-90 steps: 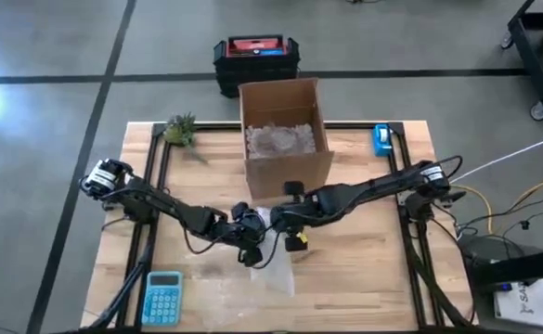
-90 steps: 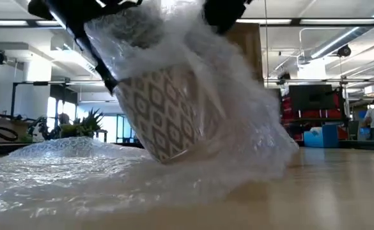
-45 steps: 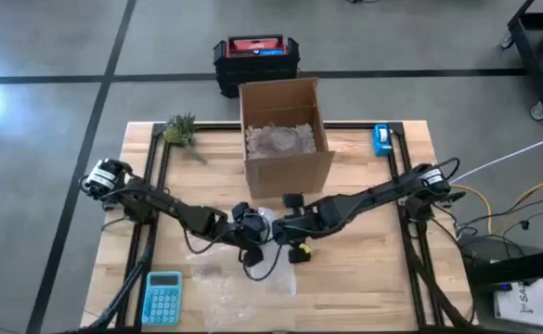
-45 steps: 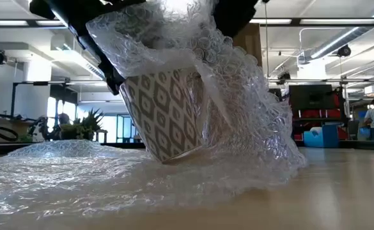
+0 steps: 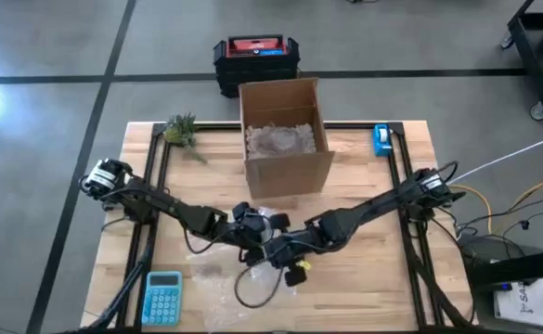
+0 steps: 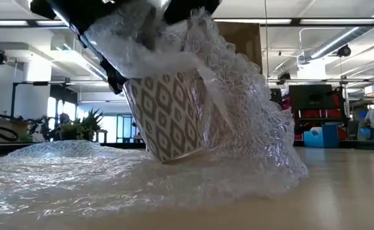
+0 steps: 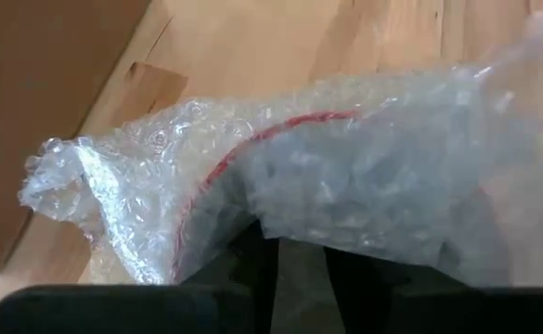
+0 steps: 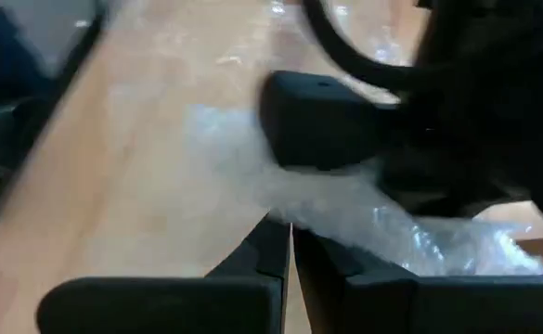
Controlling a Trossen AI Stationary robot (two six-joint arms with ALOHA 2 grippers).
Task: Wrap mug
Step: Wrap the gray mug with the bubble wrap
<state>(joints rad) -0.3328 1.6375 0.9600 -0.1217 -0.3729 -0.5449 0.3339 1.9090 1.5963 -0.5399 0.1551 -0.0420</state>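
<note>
The mug, white with a grey diamond pattern, sat tilted on the wooden counter, in the middle. Only its low edge touched the counter in the low view. Bubble wrap lay over the top of the mug and fell down one side, and more of it spread flat on the counter around the mug. The left gripper was at the mug, and in the left wrist view its fingers were a little apart, holding the mug, whose red rim showed through the bubble wrap. The right gripper was just beside the left one, so close they almost touched. In the right wrist view its fingers were pressed together on a bit of the bubble wrap. Behind the two grippers stood a brown cardboard box, open at the top, with more crinkly wrap inside. A blue calculator lay at the front left corner of the counter. A small green plant sat at the back left corner. A small blue thing lay at the back right. A black and red crate stood on the floor behind the counter.
</note>
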